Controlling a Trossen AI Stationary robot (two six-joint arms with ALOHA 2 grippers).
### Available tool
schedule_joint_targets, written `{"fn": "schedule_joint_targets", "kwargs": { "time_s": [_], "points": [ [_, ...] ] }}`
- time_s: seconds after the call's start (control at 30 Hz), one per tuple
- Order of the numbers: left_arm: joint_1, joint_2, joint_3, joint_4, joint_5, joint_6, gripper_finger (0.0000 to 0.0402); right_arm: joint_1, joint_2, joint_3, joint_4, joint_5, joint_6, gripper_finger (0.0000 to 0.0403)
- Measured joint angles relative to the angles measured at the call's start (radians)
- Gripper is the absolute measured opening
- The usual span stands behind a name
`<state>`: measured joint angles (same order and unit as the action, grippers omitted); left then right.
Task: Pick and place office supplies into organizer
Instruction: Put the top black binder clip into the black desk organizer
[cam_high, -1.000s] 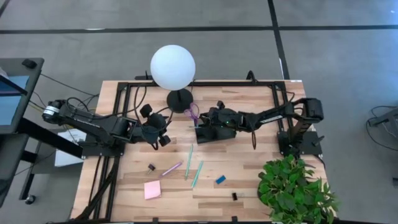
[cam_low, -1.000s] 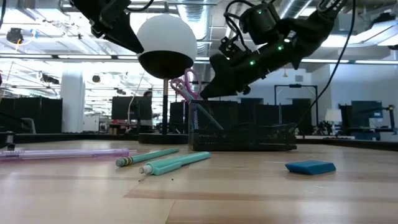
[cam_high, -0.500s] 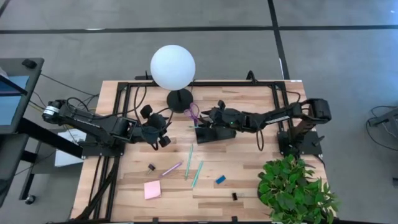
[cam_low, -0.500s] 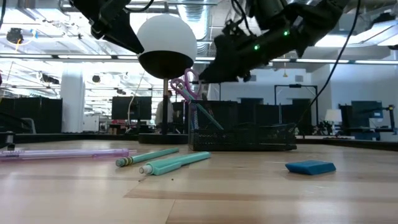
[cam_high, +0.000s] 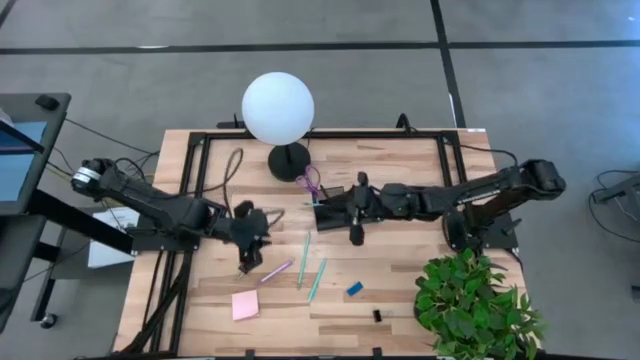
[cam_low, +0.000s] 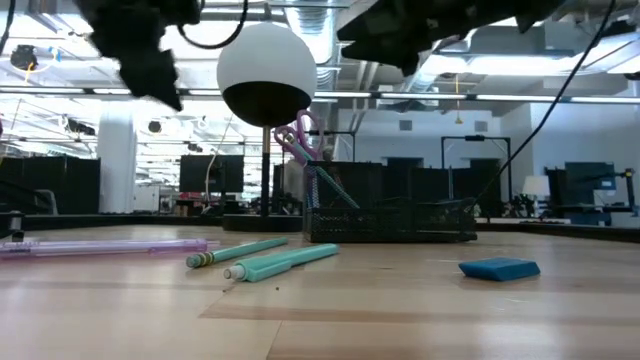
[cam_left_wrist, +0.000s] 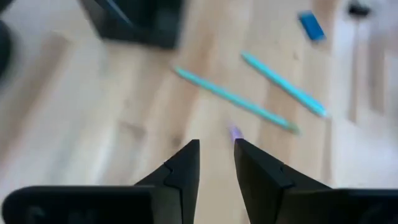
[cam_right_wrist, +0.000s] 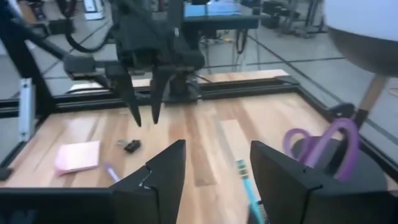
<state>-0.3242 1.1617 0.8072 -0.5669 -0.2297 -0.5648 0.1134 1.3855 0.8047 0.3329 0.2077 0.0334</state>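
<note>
My left gripper (cam_high: 247, 264) hangs open over the table's near left part, above a black clip (cam_right_wrist: 130, 145) and beside the purple pen (cam_high: 277, 270). Nothing is between its fingers (cam_left_wrist: 186, 163). My right gripper (cam_high: 355, 234) is open and empty, high above the near side of the black organizer (cam_high: 335, 213). The purple-handled scissors (cam_high: 309, 182) stand blades down in the organizer's left end, handles up. Two teal pens (cam_high: 304, 258) (cam_high: 317, 279), a blue eraser (cam_high: 354, 289), a pink pad (cam_high: 245, 304) and a second clip (cam_high: 378, 315) lie flat on the wood.
A white globe lamp (cam_high: 278, 107) on a round black base (cam_high: 289, 160) stands just behind the organizer. A green plant (cam_high: 470, 300) fills the near right corner. Black frame rails (cam_high: 200, 170) run along the table's far and left sides.
My left gripper has gone toward the table's near edge and down, from beside the lamp base to above the black clip and purple pen. My right gripper has risen from the organizer and drawn back toward the right and near side. The scissors have stayed standing in the organizer.
</note>
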Motion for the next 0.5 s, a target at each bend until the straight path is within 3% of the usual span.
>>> {"fn": "schedule_joint_targets", "kwargs": {
  "time_s": [0.3, 0.5],
  "points": [
    [-0.136, 0.020, -0.128, -0.090, 0.080, -0.417, 0.0096, 0.024, 0.045, -0.002, -0.026, 0.002, -0.006, 0.0162],
    [-0.204, 0.019, -0.169, -0.166, 0.115, -0.561, 0.0120, 0.024, 0.043, 0.000, -0.027, 0.002, -0.007, 0.0164]
  ]
}}
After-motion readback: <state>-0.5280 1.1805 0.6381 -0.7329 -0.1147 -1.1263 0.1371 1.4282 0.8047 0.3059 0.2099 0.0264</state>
